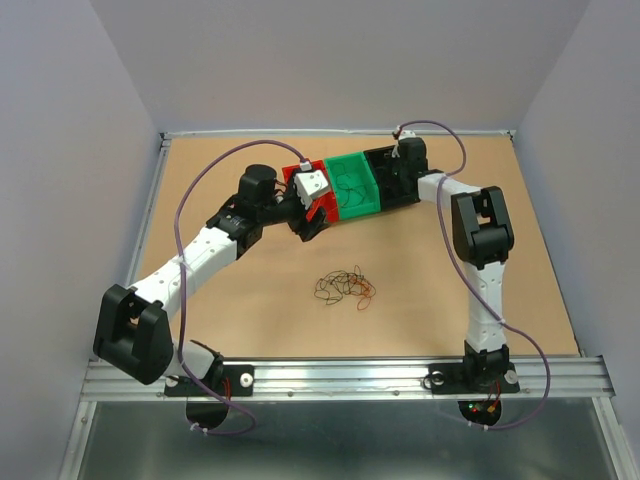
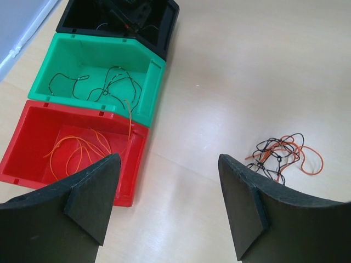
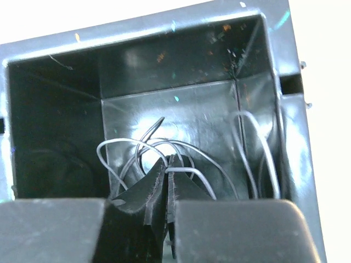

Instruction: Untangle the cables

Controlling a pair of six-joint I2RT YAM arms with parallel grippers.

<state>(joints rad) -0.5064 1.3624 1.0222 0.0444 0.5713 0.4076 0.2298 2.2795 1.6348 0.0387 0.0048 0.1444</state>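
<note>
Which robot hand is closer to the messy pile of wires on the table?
Left. The left gripper hovers open a little beyond the wire pile; the right gripper is farther back, shut inside the black bin.

I count two arms, the left arm (image 1: 190, 265) and the right arm (image 1: 480, 240), and so two grippers, the left gripper (image 2: 167, 159) and the right gripper (image 3: 167, 161), with two fingers apiece. Two lilac cables (image 1: 200, 190) loop, one along each arm. On the one table (image 1: 250, 330) there are three bins in a row: one red bin (image 2: 22, 159), one green bin (image 2: 71, 49) and one black bin (image 2: 169, 27). One clump of cables (image 2: 279, 156) lies loose, its strands too knotted to count. Each bin holds a few strands: orange wires (image 2: 77, 150), dark wires (image 2: 109, 82) and grey wires (image 3: 142, 148), numbers unclear.
</note>
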